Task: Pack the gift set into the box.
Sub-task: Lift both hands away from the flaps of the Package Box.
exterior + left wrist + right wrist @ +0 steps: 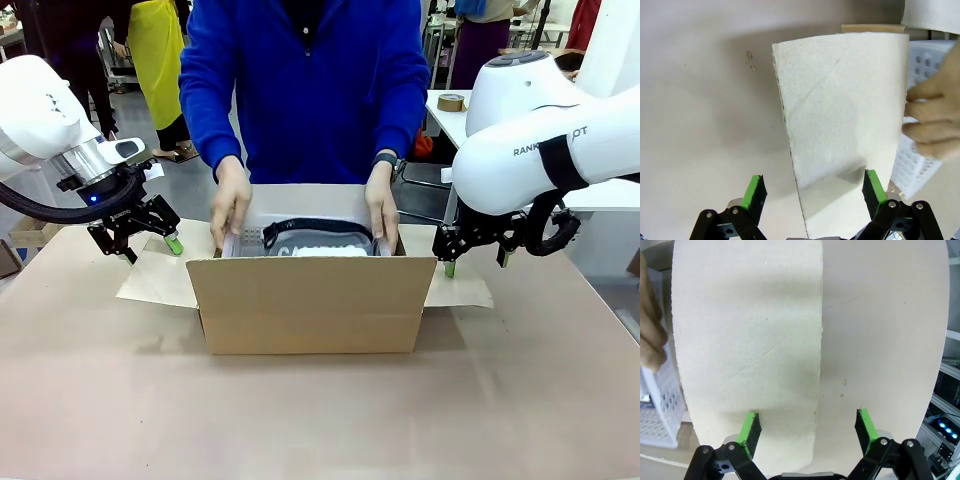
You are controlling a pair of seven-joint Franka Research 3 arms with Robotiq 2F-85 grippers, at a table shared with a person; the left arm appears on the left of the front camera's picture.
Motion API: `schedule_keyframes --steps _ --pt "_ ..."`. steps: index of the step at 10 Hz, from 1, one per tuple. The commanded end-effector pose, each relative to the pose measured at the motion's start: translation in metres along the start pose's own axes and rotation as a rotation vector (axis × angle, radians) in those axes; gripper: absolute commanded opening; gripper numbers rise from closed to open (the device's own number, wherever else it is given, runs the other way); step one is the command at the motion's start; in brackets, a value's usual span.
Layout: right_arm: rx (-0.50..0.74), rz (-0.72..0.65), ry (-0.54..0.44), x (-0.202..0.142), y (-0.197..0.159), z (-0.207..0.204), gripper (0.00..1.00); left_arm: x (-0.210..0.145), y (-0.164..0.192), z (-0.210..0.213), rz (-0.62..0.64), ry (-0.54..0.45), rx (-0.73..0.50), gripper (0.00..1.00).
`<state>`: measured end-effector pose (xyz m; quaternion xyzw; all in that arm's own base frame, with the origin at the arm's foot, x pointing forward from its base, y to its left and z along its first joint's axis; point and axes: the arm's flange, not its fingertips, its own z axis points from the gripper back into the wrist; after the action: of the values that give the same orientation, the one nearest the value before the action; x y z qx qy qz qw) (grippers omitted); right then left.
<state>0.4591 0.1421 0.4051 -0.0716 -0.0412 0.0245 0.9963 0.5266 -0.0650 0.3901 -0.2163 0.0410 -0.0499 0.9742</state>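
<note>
Desk [300, 420], brown-topped, nearest the front camera; box [310, 300] standing on it, top open, left flap [155, 280] and right flap [460, 292] folded out to the sides; gift set [318, 248] within the open top of the box, black curved piece uppermost; person's hand [230, 205] and person's other hand [382, 210] on the pack's two ends; left hand [152, 248] over the left flap, jaws spread, nothing held; right hand [476, 264] over the right flap, jaws spread, nothing held.

Left wrist view: left hand [813, 182] at the bottom edge, green pads wide apart, empty; left flap [840, 125] beneath, running up toward the box; gift set [912, 170], perforated rim, past the flap at right; person's fingers [935, 115] laid on it; bare desk [705, 100] at left.

Right wrist view: right hand [807, 420] likewise open and empty; right flap [745, 340] under one pad, desk [880, 340] under the other; gift set [660, 410] at the left edge, the person's other hand [650, 335] just above it.
</note>
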Motion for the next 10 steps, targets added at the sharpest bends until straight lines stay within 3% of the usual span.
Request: schedule_keyframes --steps 1,10 --pt "-0.031 -0.020 -0.006 0.0008 0.0001 0.0022 1.00 -0.0027 -0.0010 0.0015 0.009 -0.001 0.010 1.00" --pt "0.000 0.000 0.000 0.0000 -0.0001 0.0000 1.00 0.0000 0.0000 0.0000 0.000 0.000 0.000 1.00"
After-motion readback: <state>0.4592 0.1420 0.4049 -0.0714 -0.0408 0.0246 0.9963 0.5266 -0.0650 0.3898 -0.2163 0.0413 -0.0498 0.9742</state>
